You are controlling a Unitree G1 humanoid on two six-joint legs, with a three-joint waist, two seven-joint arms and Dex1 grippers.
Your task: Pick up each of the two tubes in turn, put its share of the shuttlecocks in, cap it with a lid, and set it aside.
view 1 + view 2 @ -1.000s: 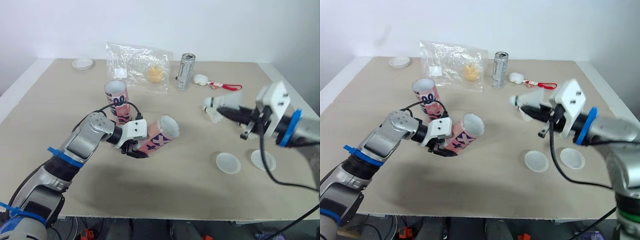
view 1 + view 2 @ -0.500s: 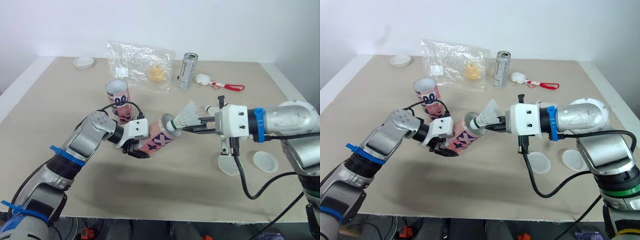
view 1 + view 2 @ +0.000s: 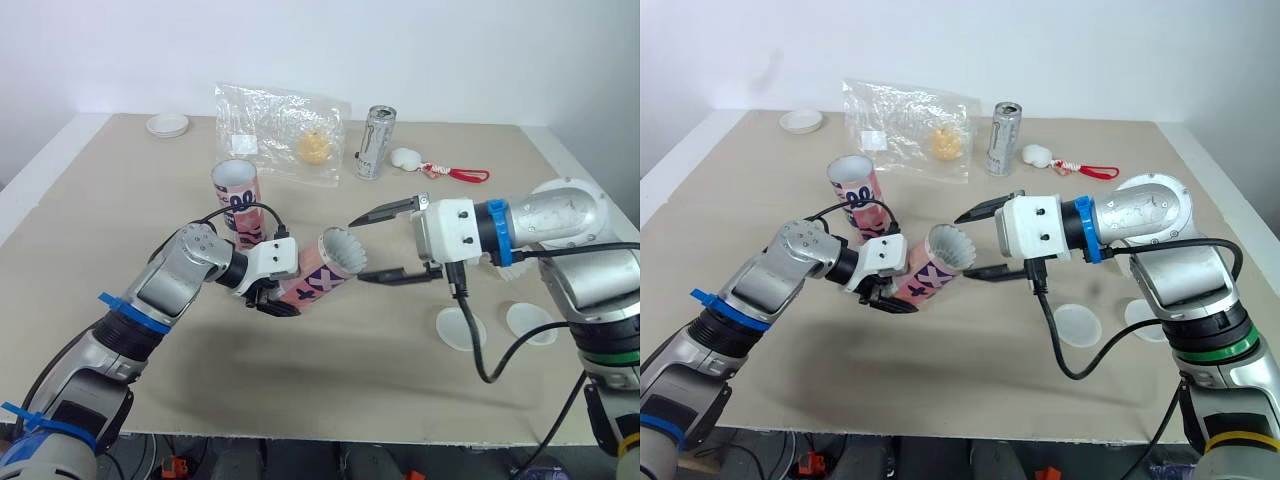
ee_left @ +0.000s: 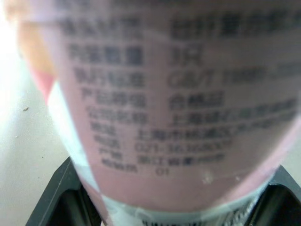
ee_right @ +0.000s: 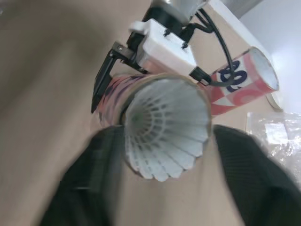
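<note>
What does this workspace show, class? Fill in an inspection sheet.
Surface: beige table, bare in front.
Job's things: held tube tilted, shuttlecock in its mouth, feathers outward; upright tube behind it; lids flat near the right arm.
Clutter: bag, can, white charm with a red cord, and dish, all at the far edge.
Grippers: left gripper shut on held tube; right gripper open at the tube mouth, fingers empty.
Cables: black cable looped at the left wrist; second cable hanging from the right wrist.
Surroundings: white wall.
</note>
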